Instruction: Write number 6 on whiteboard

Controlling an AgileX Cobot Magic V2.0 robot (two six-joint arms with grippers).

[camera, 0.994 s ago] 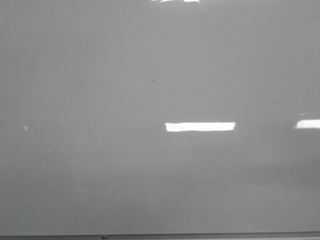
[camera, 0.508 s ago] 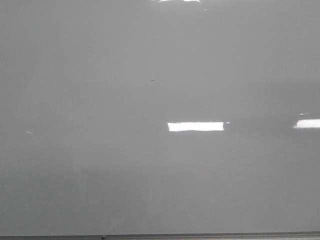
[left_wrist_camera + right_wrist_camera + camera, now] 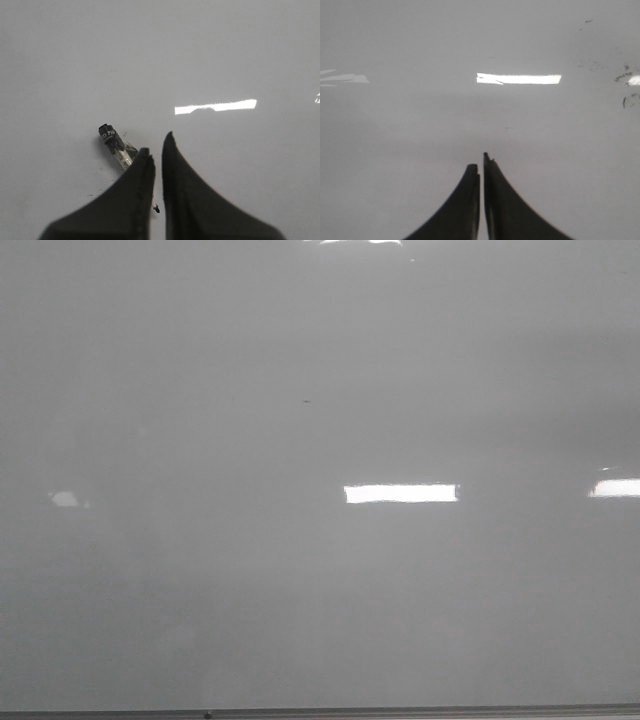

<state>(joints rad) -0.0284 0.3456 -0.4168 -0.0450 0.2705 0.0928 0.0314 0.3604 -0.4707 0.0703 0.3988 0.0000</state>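
Observation:
The whiteboard (image 3: 300, 590) fills the front view as a glossy pale grey surface. No number 6 shows on it in any view; only a tiny dark speck (image 3: 305, 401) sits above the middle. Neither gripper shows in the front view. In the left wrist view my left gripper (image 3: 157, 145) is shut and empty, with a marker (image 3: 112, 141) lying on the board (image 3: 225, 50) beyond its fingers. The marker's black end sticks out past one finger and its dark tip (image 3: 156, 208) shows in the narrow gap. In the right wrist view my right gripper (image 3: 479, 161) is shut and empty over the board (image 3: 420, 125).
The board's thin grey bottom edge (image 3: 400, 711) runs along the bottom of the front view. Bright rectangular light reflections (image 3: 400, 493) lie on the board. Faint dark smudges (image 3: 625, 76) mark the board at one side of the right wrist view.
The light reflections on the board have shifted slightly and a faint bright patch has appeared at the left. No line has appeared on the board.

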